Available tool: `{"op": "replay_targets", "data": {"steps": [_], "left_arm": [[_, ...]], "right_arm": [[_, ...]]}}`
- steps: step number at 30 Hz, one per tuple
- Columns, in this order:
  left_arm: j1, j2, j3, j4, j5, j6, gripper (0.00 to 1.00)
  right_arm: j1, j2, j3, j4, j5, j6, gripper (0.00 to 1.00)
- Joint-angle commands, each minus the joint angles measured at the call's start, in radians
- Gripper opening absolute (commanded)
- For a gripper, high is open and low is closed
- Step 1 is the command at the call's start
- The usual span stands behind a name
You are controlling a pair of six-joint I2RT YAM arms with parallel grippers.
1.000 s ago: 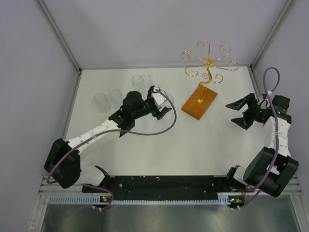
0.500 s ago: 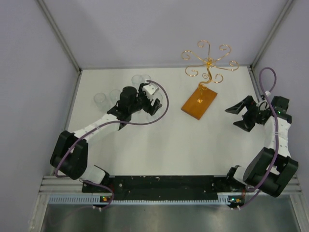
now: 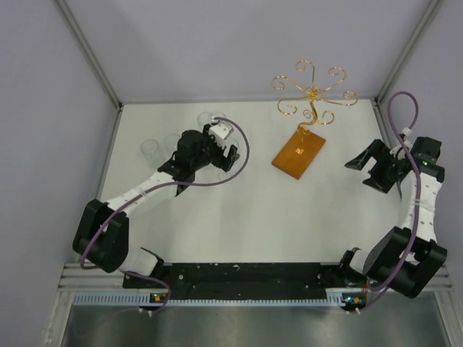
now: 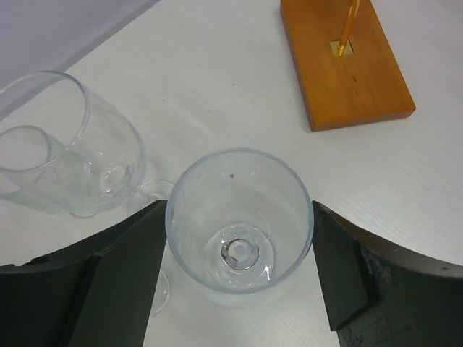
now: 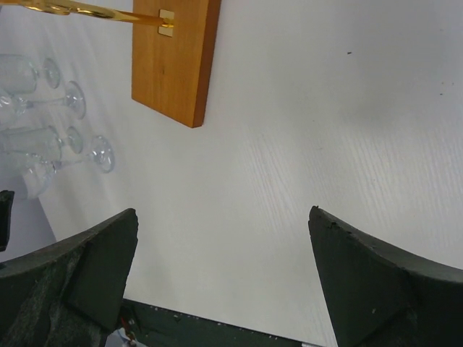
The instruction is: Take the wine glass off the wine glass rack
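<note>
The fingers (image 4: 108,282) of the left gripper (image 4: 239,210) are spread wide with the wine glass (image 4: 239,238) between them, one dark finger on each side of its bowl. Looking straight down into the bowl, we see each inner face meet the glass's outline. We cannot tell whether they press it or merely sit against it. The glass stands upright on the white table (image 3: 239,217), off the wine glass rack (image 3: 311,94). The rack's wooden base (image 4: 347,72) lies apart to the glass's right. Just to its left are more clear glasses (image 4: 79,152). Near the table's right edge the right gripper (image 3: 370,170) hangs with its fingers fully apart — only tabletop shows between them.
</note>
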Motion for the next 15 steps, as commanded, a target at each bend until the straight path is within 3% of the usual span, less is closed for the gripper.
{"op": "replay_targets", "data": {"steps": [1, 3, 4, 9, 15], "left_arm": [[0.005, -0.125, -0.015, 0.05, -0.065, -0.021, 0.85], [0.007, -0.149, -0.019, 0.05, -0.079, -0.019, 0.89], [0.007, -0.161, -0.021, 0.047, -0.085, -0.022, 0.99], [0.01, -0.211, -0.023, 0.015, -0.089, -0.036, 0.99], [0.013, -0.365, -0.018, -0.088, -0.105, 0.013, 0.99]], "right_arm": [[-0.009, -0.025, 0.059, -0.043, 0.139, -0.012, 0.99], [-0.011, -0.02, 0.072, -0.069, 0.194, -0.009, 0.99], [-0.011, -0.02, 0.08, -0.081, 0.228, -0.004, 0.99], [-0.009, -0.013, 0.106, -0.12, 0.308, -0.006, 0.99], [-0.011, -0.013, 0.141, -0.123, 0.294, -0.006, 0.99]]}}
